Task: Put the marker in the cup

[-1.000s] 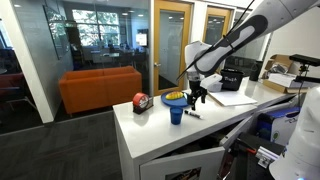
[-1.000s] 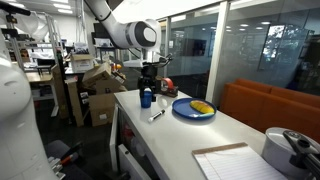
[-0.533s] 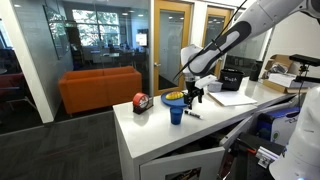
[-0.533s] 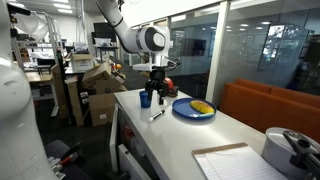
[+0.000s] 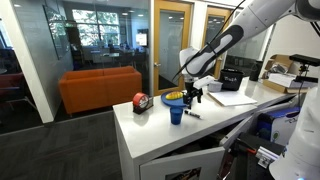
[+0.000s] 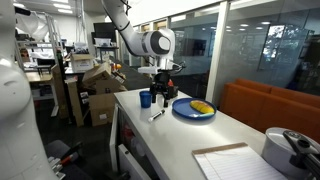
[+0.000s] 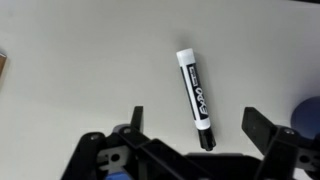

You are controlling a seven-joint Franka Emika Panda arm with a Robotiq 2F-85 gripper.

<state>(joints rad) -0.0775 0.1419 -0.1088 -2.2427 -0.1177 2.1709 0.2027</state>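
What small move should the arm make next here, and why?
Probably lower straight down. In the wrist view the gripper is open and the marker lies flat on the table, its lower end between the fingers, lying across the line they close along. In both exterior views the gripper hangs above it, with the cup close by. Descending should bring the jaws around the barrel.

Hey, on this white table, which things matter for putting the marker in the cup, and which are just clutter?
For the job: thin black-and-white marker; small blue cylindrical cup; open gripper.
Just lying about: blue plate with yellow items; red-and-black round object; white paper sheet.
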